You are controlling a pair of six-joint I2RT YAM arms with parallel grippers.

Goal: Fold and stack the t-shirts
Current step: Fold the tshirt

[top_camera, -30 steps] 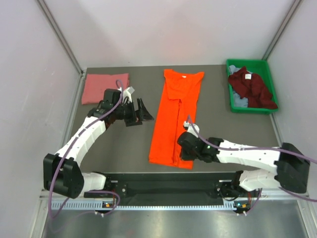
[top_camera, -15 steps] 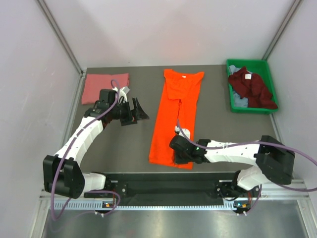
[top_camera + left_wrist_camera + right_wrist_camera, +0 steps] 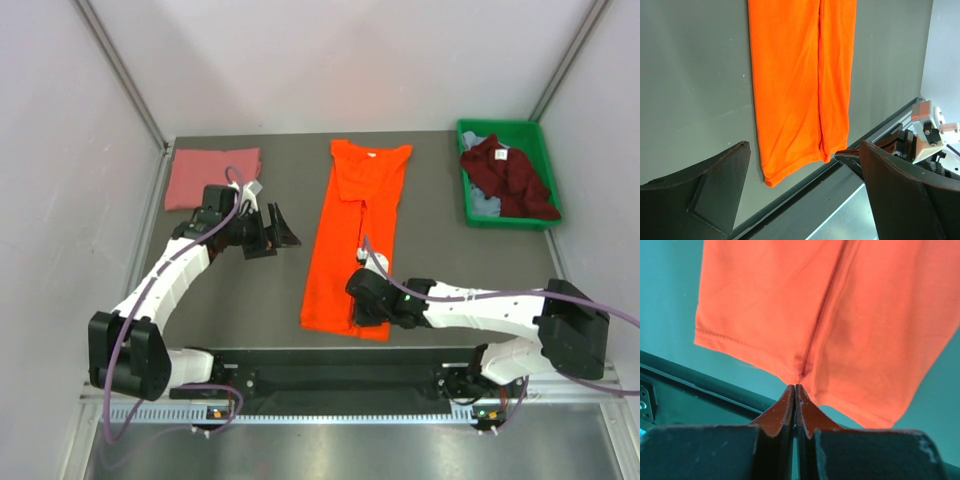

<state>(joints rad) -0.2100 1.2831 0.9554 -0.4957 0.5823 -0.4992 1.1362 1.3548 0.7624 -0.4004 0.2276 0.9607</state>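
The bright orange t-shirt (image 3: 355,235) lies lengthwise in the middle of the table with its sides folded in; it also shows in the left wrist view (image 3: 795,75) and the right wrist view (image 3: 840,305). My right gripper (image 3: 362,310) (image 3: 795,386) is shut, its tips empty just above the shirt's near hem at the centre fold. My left gripper (image 3: 286,224) (image 3: 804,145) is open and empty, held above the table left of the shirt. A folded salmon pink t-shirt (image 3: 212,177) lies at the back left. The dark maroon t-shirt (image 3: 508,175) lies crumpled over the pale blue-grey one (image 3: 483,203).
The green plastic bin (image 3: 500,131) at the back right holds the maroon and blue-grey shirts. A black rail (image 3: 330,372) runs along the table's near edge, just in front of the right gripper. White walls enclose the table.
My right gripper has slid left above the orange shirt's near hem to its centre fold. My left gripper has drawn back slightly to the left. The shirts have not moved.
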